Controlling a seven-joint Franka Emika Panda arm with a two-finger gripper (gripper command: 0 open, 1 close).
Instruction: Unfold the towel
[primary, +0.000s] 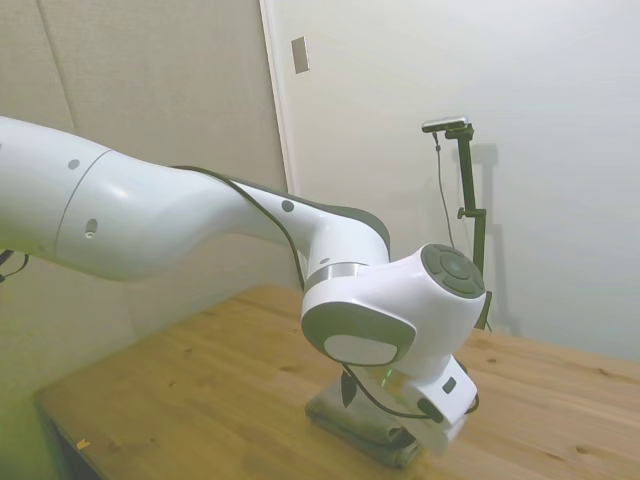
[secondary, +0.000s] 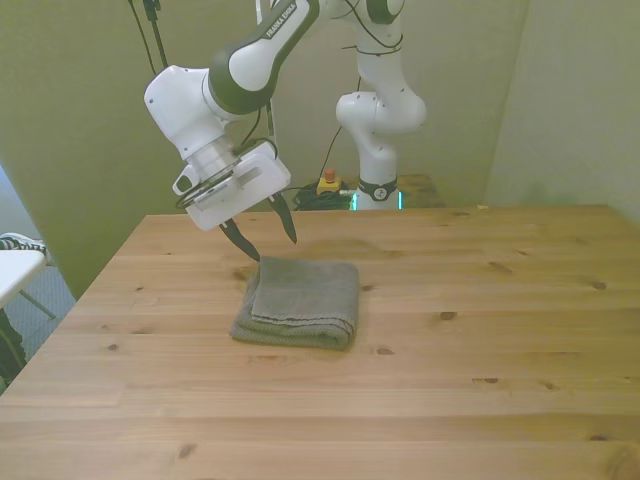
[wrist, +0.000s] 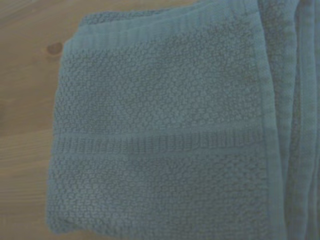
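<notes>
- The towel (secondary: 298, 301) lies folded on the wooden table (secondary: 480, 340), toward the front view's left of the table's middle and nearer the far edge than the near one.
- It is a plain gray-green cloth, folded into a thick, roughly square pad of several layers.
- In the front view the top layer is a little smaller than the layers under it, so a stitched hem line shows near the pad's near edge, and a rounded fold bulges out at the front view's left.
- Close up in the wrist view, the towel (wrist: 165, 125) shows a nubby terry weave, one flat woven band running across it, and a smooth hemmed border; stacked layer edges sit along one side.
- In the side view the towel (primary: 352, 428) is a low, flat stack, partly hidden behind my wrist.
- My gripper (secondary: 268, 232) hangs just above the towel's far corner at the front view's left, tilted, with its two dark fingers spread apart and nothing between them.
- The fingertips (secondary: 251, 252) are close to the cloth; I cannot tell if they touch it.
- The rest of the tabletop shows bare pine boards with knots.
</notes>
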